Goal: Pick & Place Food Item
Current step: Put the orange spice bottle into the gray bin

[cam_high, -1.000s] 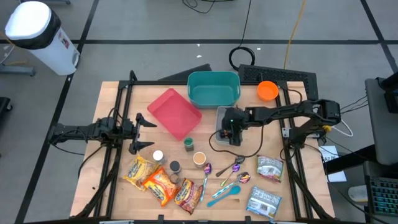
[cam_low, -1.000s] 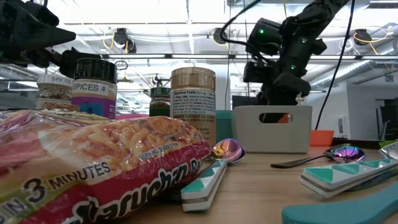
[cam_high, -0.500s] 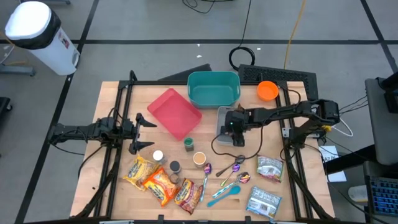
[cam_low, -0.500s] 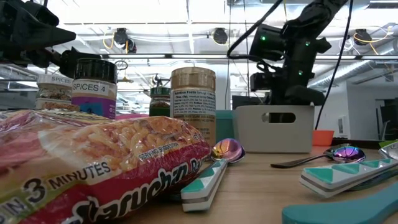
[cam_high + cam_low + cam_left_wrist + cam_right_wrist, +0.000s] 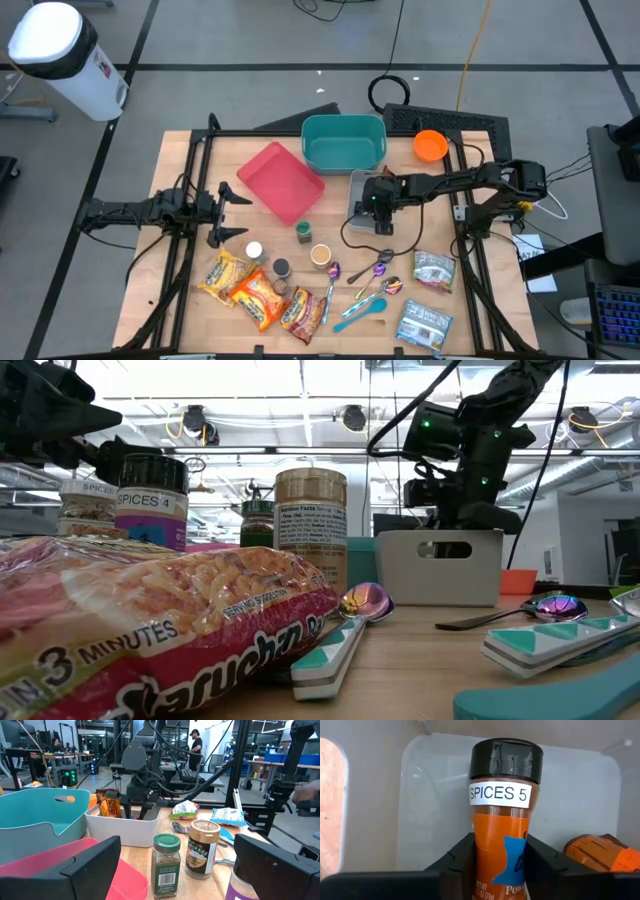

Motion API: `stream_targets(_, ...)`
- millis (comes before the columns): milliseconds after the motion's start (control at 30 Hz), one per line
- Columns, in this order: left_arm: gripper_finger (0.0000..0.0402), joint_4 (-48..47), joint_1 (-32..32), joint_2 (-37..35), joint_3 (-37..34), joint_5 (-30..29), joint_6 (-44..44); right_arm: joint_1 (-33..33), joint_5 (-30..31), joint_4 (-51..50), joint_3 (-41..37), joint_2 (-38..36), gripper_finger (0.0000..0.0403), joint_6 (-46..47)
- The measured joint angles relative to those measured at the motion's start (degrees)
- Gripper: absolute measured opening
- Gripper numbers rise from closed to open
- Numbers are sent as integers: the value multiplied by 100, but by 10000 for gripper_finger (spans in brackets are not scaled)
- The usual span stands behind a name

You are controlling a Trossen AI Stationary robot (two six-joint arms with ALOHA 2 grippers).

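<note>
- Right gripper pinches the spice jar across its body, inside the white bin; we lift straight up, clearing the orange packet beside it
- Left gripper waits spread wide near the red tray

Orange spice jar — black cap, label "SPICES 5" — inside the white bin

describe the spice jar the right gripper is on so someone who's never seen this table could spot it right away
Find the white bin just in front of the teal tub, on the table's right half. The right gripper reaches down into it, its fingers closed around a spice jar. This jar has orange contents, a black cap and a white label reading SPICES 5; the other jars stand out on the open table.
</note>
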Motion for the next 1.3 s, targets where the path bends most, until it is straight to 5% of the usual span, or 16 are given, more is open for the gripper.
stream_targets(667,397,0,2,0,0,0,0,240,4,920,-100,-1247,111,724)
stream_targets(833,397,0,1,2,0,0,-1,482,108,2597,-1230,-1973,111,1020)
stream_targets(1000,397,2,1,0,0,0,-1,984,814,5448,-2822,-2507,111,911)
stream_targets(1167,397,0,2,2,0,0,-2,1416,1365,8351,-4257,-2425,111,611)
stream_targets(1300,397,-1,2,0,0,0,-2,1672,1672,9580,-4730,-2347,110,308)
